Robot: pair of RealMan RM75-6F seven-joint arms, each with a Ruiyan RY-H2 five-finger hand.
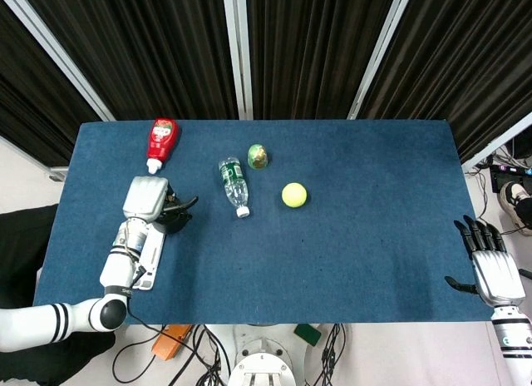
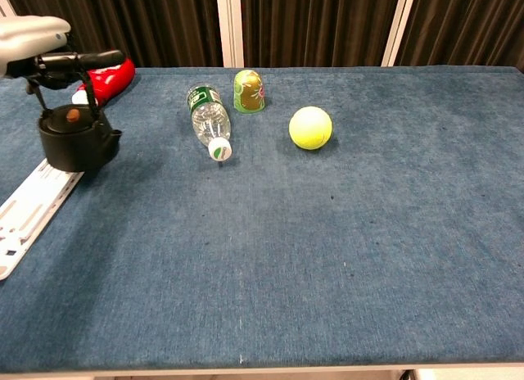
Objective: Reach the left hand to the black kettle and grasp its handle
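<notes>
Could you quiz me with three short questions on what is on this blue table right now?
1. True or false: the left hand holds the black kettle by its handle.
2. Which thing lies on its side nearest the tennis ball? A) the water bottle B) the red ketchup bottle C) the white strip
3. Fill in: the right hand, at the table's edge, holds ____.

Key
1. True; the kettle hangs under the hand in the chest view.
2. A.
3. Nothing; its fingers are apart.
</notes>
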